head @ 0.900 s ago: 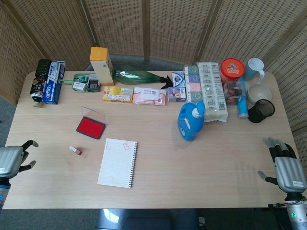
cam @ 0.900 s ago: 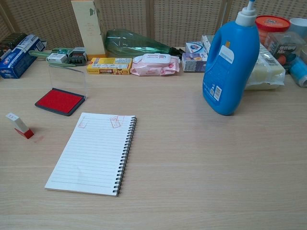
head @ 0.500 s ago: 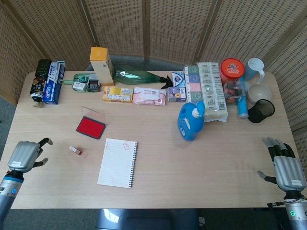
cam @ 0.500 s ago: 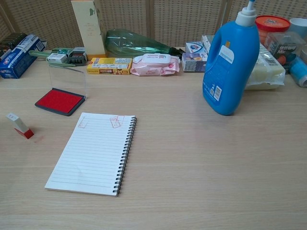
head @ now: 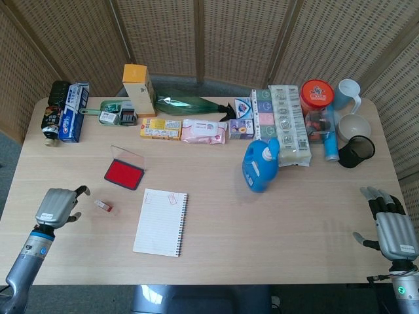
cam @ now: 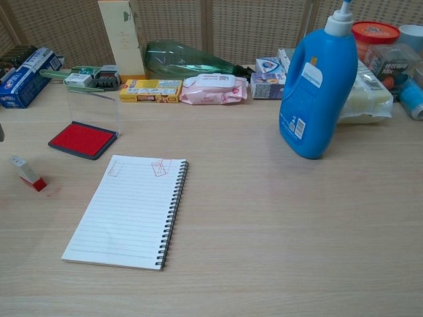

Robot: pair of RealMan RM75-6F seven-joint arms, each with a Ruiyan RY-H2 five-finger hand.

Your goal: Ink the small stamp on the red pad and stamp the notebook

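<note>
The small stamp [head: 103, 205] [cam: 28, 174], white with a red base, stands upright on the table left of the notebook. The open spiral notebook [head: 161, 222] [cam: 127, 210] shows red stamp marks near its top edge. The red ink pad [head: 124, 173] [cam: 82, 139] sits open with its clear lid raised. My left hand [head: 58, 207] hovers just left of the stamp, holding nothing, fingers apart. My right hand [head: 393, 227] hovers open at the table's right front corner, far from everything. The chest view shows neither hand clearly.
A blue detergent bottle [head: 260, 165] [cam: 316, 88] stands right of centre. Along the back lie a toothpaste box [head: 73, 111], an orange carton [head: 139, 89], a green bottle [head: 186, 104], wipes [head: 204, 131], a pill organiser [head: 286, 124], a red-lidded jar [head: 317, 98] and cups [head: 355, 151].
My left hand has moved right and forward from the table's left edge to just beside the small stamp. The right hand has barely shifted. Stamp, pad and notebook have stayed put.
</note>
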